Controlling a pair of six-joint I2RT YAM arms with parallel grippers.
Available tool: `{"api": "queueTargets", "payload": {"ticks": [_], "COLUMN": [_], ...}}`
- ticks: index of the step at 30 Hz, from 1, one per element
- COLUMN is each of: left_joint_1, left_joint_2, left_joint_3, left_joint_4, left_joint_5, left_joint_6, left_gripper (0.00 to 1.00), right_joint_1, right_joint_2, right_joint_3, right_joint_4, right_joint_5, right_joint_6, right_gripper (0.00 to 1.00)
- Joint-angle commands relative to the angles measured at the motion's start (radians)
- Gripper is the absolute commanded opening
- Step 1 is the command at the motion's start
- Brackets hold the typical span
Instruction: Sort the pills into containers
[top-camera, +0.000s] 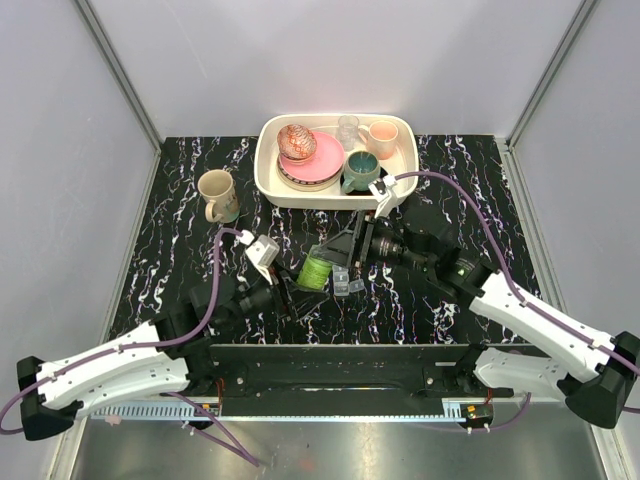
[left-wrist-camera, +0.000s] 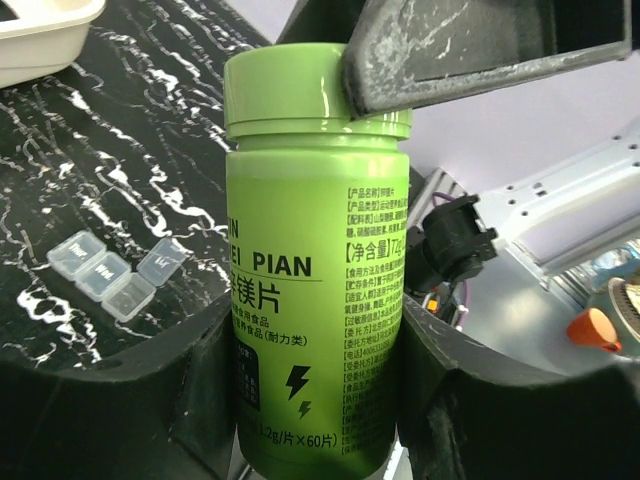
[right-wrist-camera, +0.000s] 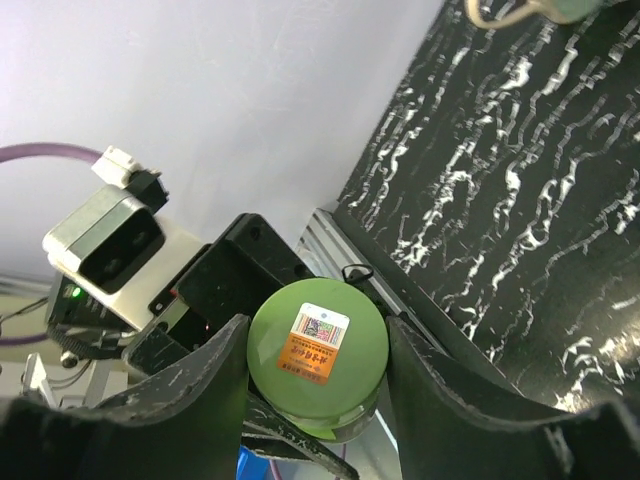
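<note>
Left end effector (left-wrist-camera: 316, 345) gripping green bottle (left-wrist-camera: 315, 230), right end effector (right-wrist-camera: 318, 330) clasping its cap (right-wrist-camera: 350, 385), sticker (right-wrist-camera: 312, 343) visible only from right wrist

- Bright, even overhead light fell on the counter; glare whitened the white tray (top-camera: 400, 122) at the far edge.
- The green bottle (left-wrist-camera: 315, 200) showed a sharp label and a glossy cap.
- The left gripper (left-wrist-camera: 313, 315) looked dark and lens-bowed.

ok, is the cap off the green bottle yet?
No, the green cap sits on the green bottle, no gap showing.
</note>
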Motion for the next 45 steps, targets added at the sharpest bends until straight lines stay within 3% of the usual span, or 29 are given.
{"api": "queueTargets", "payload": {"ticks": [1,4,11,28,35,43,44,45], "left_joint_1": [-0.003,-0.003,-0.003,-0.003,-0.008,-0.011,-0.011,-0.011], "left_joint_2": [-0.049,-0.038,0.007,-0.026,-0.026,-0.042,-0.045,-0.047], "left_joint_3": [0.038,0.026,-0.005,0.004,0.012,0.015,0.017,0.017], "left_joint_4": [0.132,0.188,0.323,0.234,0.236,0.205,0.201,0.198], "left_joint_5": [0.114,0.223,0.433,0.534,0.602,0.593,0.585,0.581], "left_joint_6": [-0.013,-0.021,-0.065,-0.034,-0.03,-0.021,-0.019,-0.018], "left_gripper": [0.0,0.0,0.0,0.0,0.0,0.0,0.0,0.0], "right_joint_1": [0.01,0.01,0.01,0.01,0.01,0.01,0.01,0.01], "right_joint_2": [-0.058,-0.094,-0.177,-0.186,-0.16,-0.149,-0.151,-0.155], "right_joint_3": [-0.014,-0.046,-0.117,-0.071,-0.062,-0.011,-0.006,-0.008], "right_joint_4": [0.166,0.278,0.468,0.548,0.701,0.631,0.597,0.58], "right_joint_5": [-0.168,-0.274,-0.363,-0.45,-0.472,-0.493,-0.481,-0.466], "right_joint_6": [-0.056,-0.073,-0.116,-0.198,-0.171,-0.221,-0.223,-0.224], "right_gripper": [0.0,0.0,0.0,0.0,0.0,0.01,0.13,0.34]}}
